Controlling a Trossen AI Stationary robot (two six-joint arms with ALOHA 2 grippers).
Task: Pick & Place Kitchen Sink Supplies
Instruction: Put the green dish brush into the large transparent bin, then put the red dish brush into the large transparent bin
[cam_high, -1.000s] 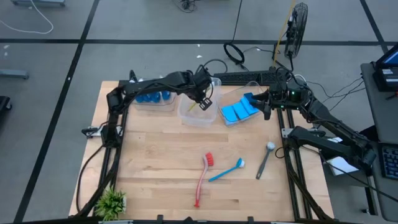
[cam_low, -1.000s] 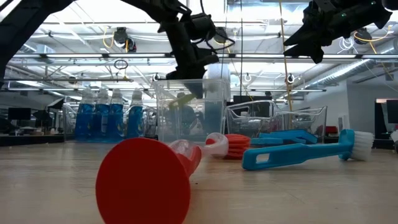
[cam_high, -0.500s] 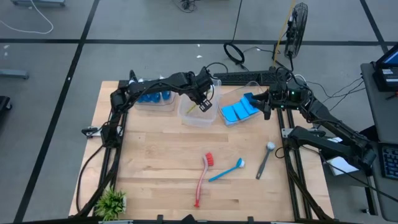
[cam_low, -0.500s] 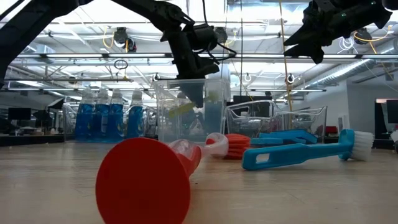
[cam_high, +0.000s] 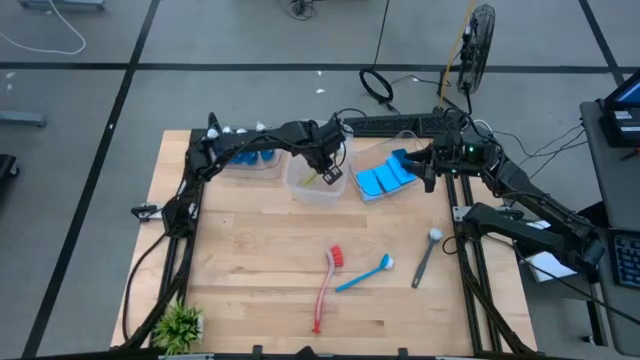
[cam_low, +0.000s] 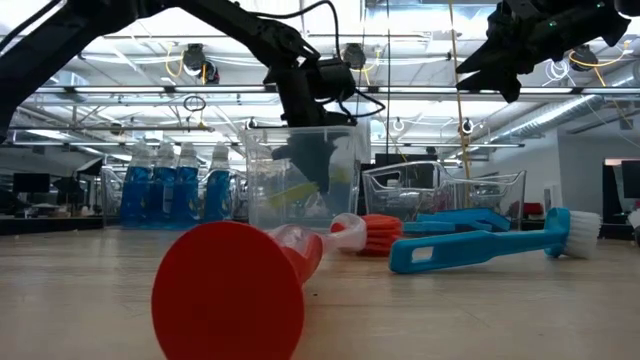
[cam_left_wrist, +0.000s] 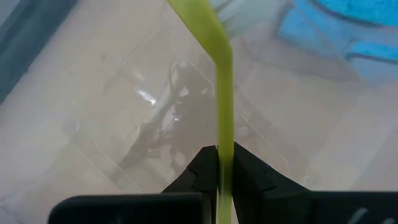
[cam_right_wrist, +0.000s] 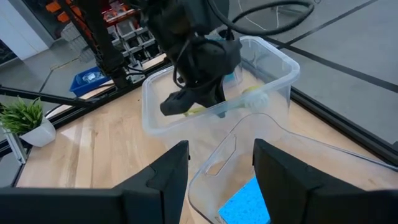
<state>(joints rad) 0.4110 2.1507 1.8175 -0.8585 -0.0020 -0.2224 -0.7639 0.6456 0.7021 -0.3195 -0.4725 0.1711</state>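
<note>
My left gripper (cam_high: 328, 171) reaches down into the middle clear tub (cam_high: 300, 190) at the far side and is shut on a yellow-green dish brush (cam_left_wrist: 222, 93). The brush lies tilted inside the tub (cam_low: 300, 190), its pale head (cam_right_wrist: 255, 98) close to the tub wall. My right gripper (cam_high: 429, 168) is open and hovers over the right tub's flat blue sponges (cam_high: 385, 178). A red brush (cam_high: 325, 285), a blue brush (cam_high: 362, 273) and a grey brush (cam_high: 425, 257) lie flat on the table. Bottles of blue liquid (cam_high: 245, 155) stand in the left tub. My left gripper pinches the yellow-green brush's handle (cam_left_wrist: 224, 158) between its two fingers (cam_left_wrist: 202, 168). It comes from above, slanting down into the tub, and the handle runs on ahead of the fingertips. The brush sits tilted inside the tub; whether its head touches the tub I cannot tell.
A small green plant (cam_high: 180, 323) stands at the near left corner. The three clear tubs line the far edge between the arm bases. Bare wood (cam_high: 250, 250) lies left of the loose brushes. The red brush's round handle end (cam_low: 228, 295) looms close in the low view.
My left gripper has come down from above the middle tub's rim into the tub, shifting slightly toward the near edge. The yellow-green brush has gone down with it and now sits lower inside the tub.
</note>
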